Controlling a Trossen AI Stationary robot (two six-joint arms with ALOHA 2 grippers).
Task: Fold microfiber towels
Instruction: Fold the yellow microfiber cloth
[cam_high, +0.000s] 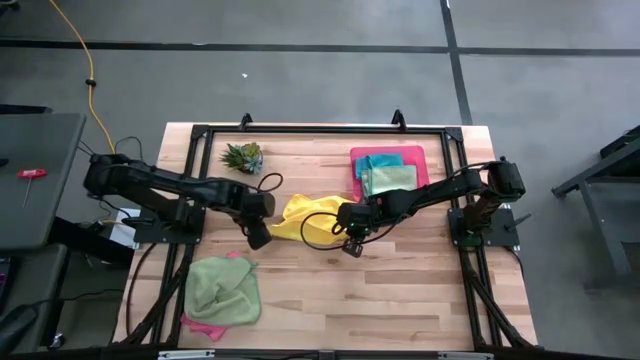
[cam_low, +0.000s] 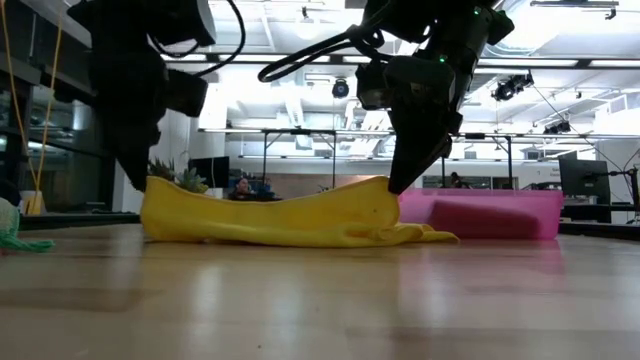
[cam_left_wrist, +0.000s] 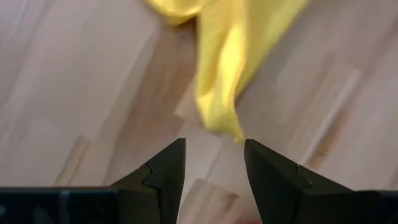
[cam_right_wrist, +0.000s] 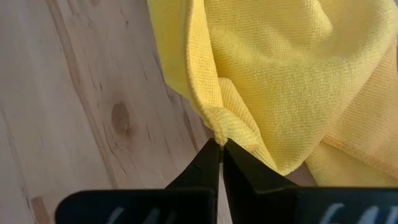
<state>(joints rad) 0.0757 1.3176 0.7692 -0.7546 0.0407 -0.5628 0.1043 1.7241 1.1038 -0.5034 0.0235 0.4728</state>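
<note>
My right gripper (cam_right_wrist: 220, 144) pinched the yellow towel (cam_high: 300, 216) hem mid-table; my parted left gripper (cam_left_wrist: 214, 163) needed the opposite corner.

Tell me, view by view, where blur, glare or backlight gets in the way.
Low view: bright ceiling lights leave both arms as silhouettes above the yellow towel. Left wrist view: the towel's corner is soft and smeared. Right wrist view: the weave is crisp. High view: even light.
</note>
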